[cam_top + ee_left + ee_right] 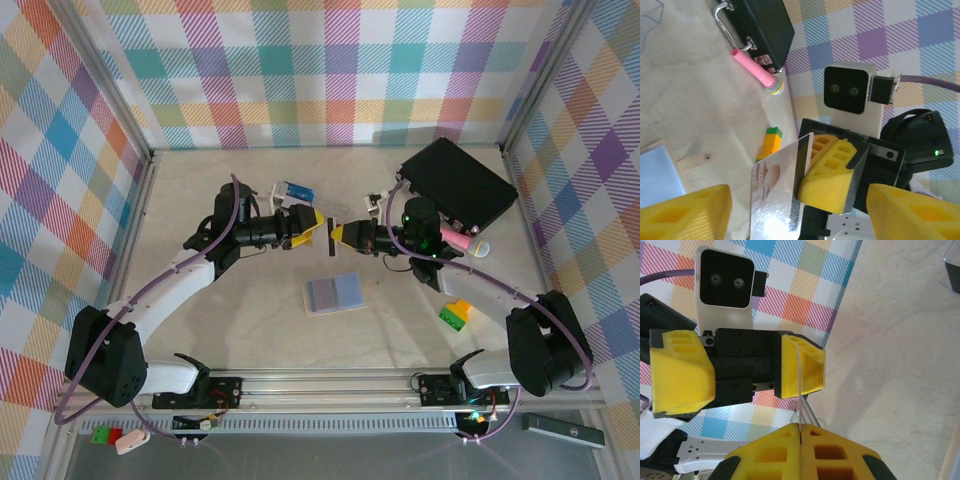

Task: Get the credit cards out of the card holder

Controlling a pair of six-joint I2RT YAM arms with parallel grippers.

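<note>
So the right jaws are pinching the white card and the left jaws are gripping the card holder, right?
Not quite. The right jaws do pinch the white card, but the card holder lies flat on the table, and the left jaws stand open, away from it. The top view shows this.

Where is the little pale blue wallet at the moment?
The card holder lies flat on the table near the middle of the top view, with the yellow-and-green block off to its right.
</note>
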